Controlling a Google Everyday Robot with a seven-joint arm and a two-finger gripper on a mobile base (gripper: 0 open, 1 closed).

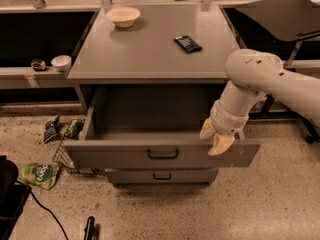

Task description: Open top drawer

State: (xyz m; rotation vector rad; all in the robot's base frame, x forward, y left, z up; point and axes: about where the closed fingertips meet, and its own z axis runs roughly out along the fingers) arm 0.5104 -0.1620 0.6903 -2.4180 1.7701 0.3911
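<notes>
The top drawer (115, 156) is a wide grey front with a black bar handle (162, 154) at its centre. It stands pulled out from the grey cabinet (150, 59), and its inside looks empty. My gripper (216, 137), cream-coloured on a white arm (260, 79), sits at the top edge of the drawer front near its right end, to the right of the handle. A narrower drawer front (162, 176) shows just below.
On the cabinet top lie a cream bowl (122, 16) and a black packet (188, 43). A small white bowl (61, 62) sits on the left shelf. Snack bags (39, 174) and a wire basket (62, 151) lie on the floor at left. A black table (280, 14) stands at right.
</notes>
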